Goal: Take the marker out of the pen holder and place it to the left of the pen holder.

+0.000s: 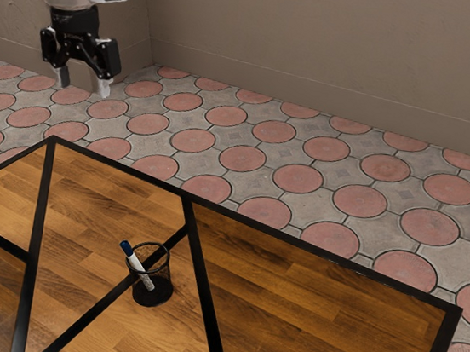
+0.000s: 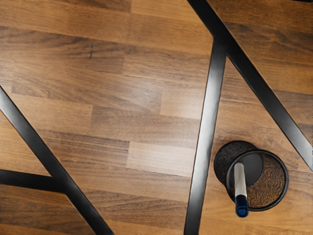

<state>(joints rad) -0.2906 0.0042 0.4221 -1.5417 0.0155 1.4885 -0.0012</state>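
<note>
In the exterior view, the black two-finger gripper (image 1: 83,82) hangs in the air at the exterior view's upper left, pointing down, with its two fingers standing wide apart. It is well apart from the black mesh pen holder (image 1: 152,293), which stands upright on the wooden table (image 1: 311,323). The marker (image 1: 137,267) is inside the pen holder, tilted, its lower part seen through the mesh and its dark blue end sticking up past the rim toward the exterior view's left. Its body is white. Behind the table are a floor (image 1: 242,159) of grey tiles with round reddish discs and a plain brownish wall (image 1: 336,51).

In the wrist view, the pen holder is seen from above, its round rim and dark base both showing. The marker leans in it, the pale body running from inside the cup to the rim and the blue end reaching out over that rim. The pen holder stands on bare wood between two black strips that meet at an angle, just beside the straight shiny strip (image 2: 205,122) and apart from the slanting one (image 2: 266,98)
</note>
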